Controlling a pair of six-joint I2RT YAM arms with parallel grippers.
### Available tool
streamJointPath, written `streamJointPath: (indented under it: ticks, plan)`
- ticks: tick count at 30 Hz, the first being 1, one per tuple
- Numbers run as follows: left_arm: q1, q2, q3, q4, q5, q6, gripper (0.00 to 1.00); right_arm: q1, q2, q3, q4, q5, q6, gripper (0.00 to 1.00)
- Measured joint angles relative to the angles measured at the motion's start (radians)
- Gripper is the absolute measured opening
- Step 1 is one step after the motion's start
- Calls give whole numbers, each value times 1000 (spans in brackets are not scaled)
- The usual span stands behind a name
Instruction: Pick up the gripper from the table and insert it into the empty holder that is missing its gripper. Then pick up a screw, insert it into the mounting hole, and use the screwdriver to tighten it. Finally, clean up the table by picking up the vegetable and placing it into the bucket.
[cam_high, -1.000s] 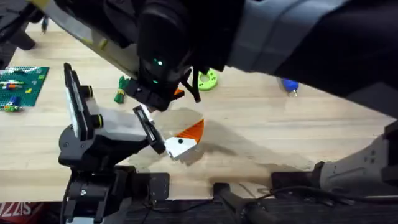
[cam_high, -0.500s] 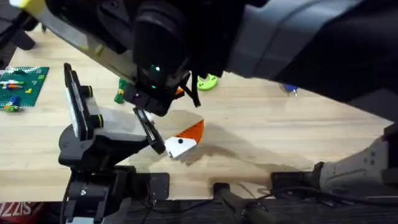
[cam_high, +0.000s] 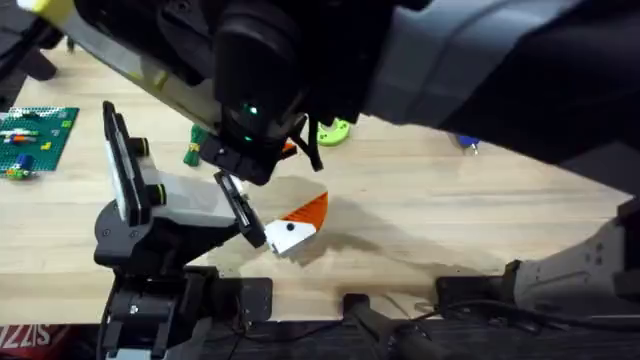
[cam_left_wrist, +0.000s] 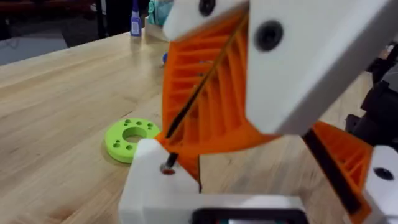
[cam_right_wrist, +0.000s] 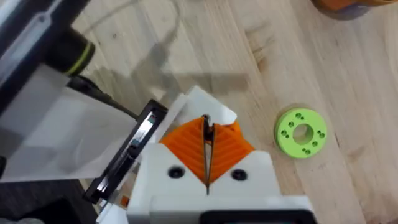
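Right tool (cam_right_wrist: 207, 134): pads pressed together, tips pointing down directly above the holder (cam_left_wrist: 149, 190); the screw is pinched between the tips. The screw's end is at the holder's mounting hole, just below those tips. Left tool (cam_left_wrist: 258, 186): spread.

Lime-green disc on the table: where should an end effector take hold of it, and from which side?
Probably across the outer rim of the lime-green disc, coming straight down from above. It lies flat on the wooden table with bare wood all around, so its thin edge is hard to reach from the side.
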Motion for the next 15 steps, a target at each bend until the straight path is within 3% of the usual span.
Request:
streamJointPath:
  ticks: [15]
  plan:
    - [0,0,0,0,0,0,985,0,0,0,0,9,0,3]
